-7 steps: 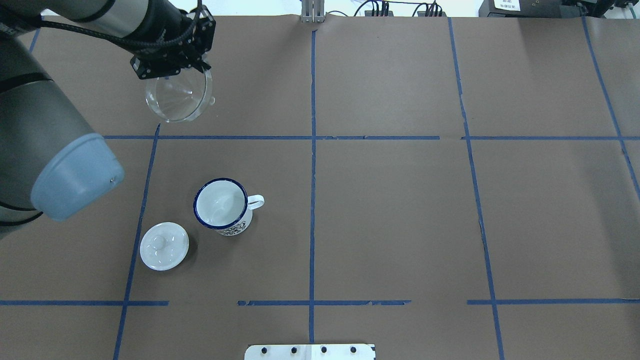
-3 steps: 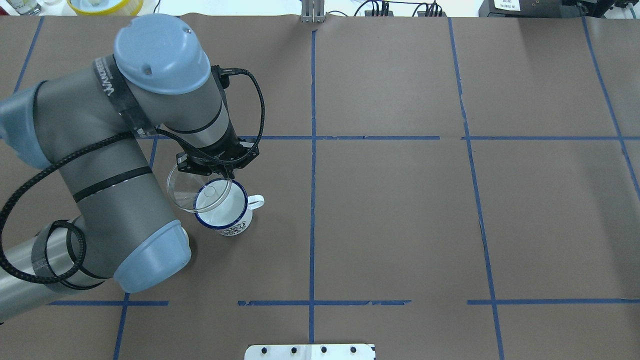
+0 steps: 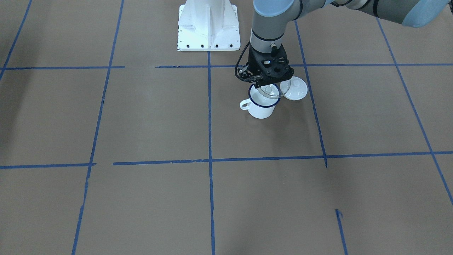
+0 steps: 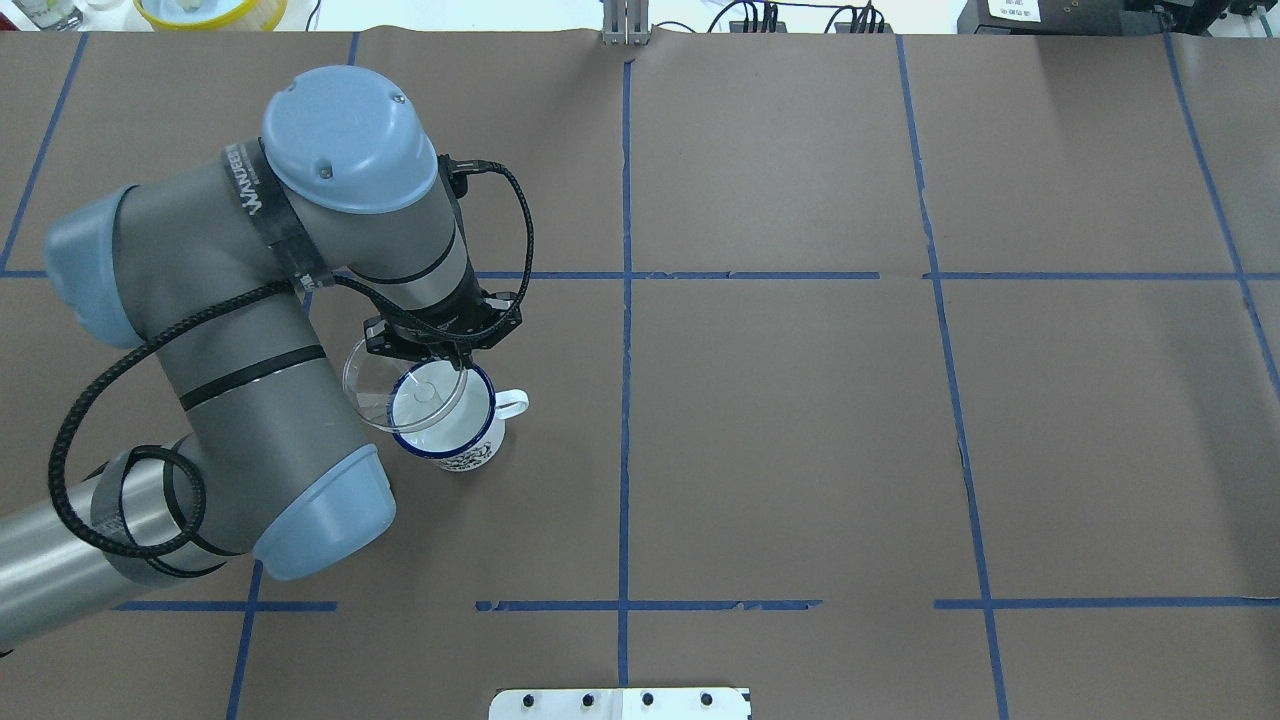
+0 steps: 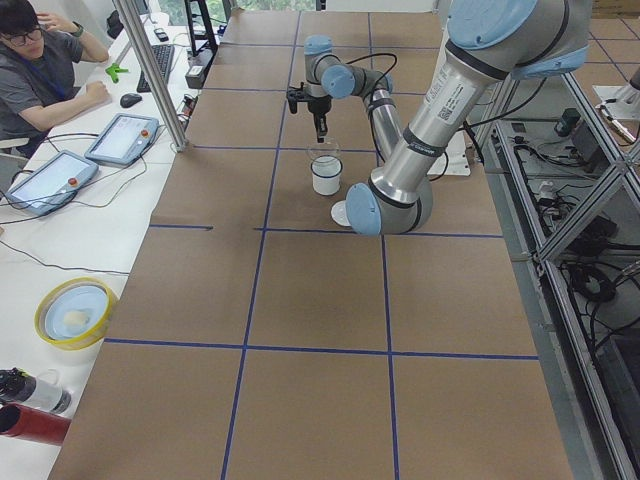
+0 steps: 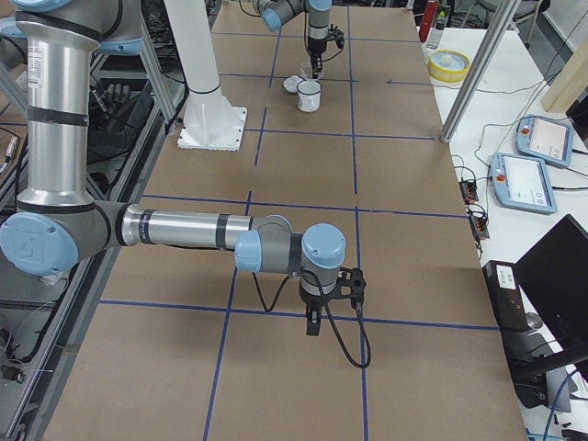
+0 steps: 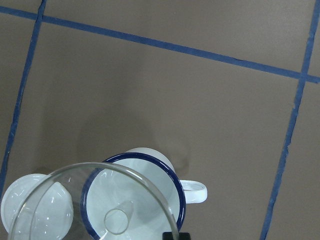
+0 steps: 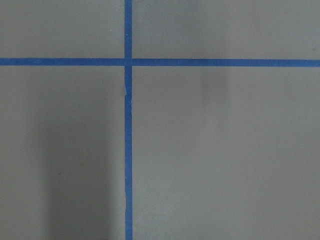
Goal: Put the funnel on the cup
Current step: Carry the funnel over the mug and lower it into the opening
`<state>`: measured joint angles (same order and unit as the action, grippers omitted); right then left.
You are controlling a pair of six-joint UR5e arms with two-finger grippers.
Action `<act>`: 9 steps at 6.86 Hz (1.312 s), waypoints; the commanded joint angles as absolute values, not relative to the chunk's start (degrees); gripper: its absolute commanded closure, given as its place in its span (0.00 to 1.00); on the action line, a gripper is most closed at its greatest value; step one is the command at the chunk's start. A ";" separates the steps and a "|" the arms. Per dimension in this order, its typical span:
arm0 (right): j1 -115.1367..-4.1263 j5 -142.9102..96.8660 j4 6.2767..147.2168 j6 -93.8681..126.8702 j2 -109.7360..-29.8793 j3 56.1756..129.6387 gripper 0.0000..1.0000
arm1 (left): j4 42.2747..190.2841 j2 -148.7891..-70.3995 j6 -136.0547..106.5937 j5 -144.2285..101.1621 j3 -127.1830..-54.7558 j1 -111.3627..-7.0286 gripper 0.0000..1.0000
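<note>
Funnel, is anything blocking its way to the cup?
Nothing visible does. The left gripper holds the funnel above the open cup, offset toward the lid, which lies beside the cup, not on it.

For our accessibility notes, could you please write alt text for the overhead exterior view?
The robot's left gripper holds a clear funnel by its rim over a white, blue-rimmed cup, its spout above the cup's mouth and its rim offset to the view's left. The cup stands on a brown table gridded with blue tape, handle pointing right.
</note>
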<state>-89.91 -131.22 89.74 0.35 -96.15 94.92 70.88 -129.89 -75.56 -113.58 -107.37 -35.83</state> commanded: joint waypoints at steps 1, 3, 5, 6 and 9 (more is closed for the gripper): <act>-89.91 -131.22 89.74 0.35 -96.15 94.92 0.00 | 73.91 -129.64 -75.50 -113.55 -104.68 -35.77 1.00; -89.91 -131.22 89.74 0.35 -96.15 94.92 0.00 | 74.00 -129.55 -75.24 -113.55 -104.77 -35.25 1.00; -89.91 -131.22 89.74 0.35 -96.15 94.92 0.00 | 74.00 -129.55 -75.23 -113.55 -104.77 -34.46 1.00; -89.91 -131.22 89.74 0.35 -96.15 94.92 0.00 | 74.00 -129.55 -75.32 -113.55 -104.68 -34.45 1.00; -89.91 -131.22 89.74 0.35 -96.15 94.92 0.00 | 74.09 -129.46 -75.32 -113.55 -104.68 -34.01 0.97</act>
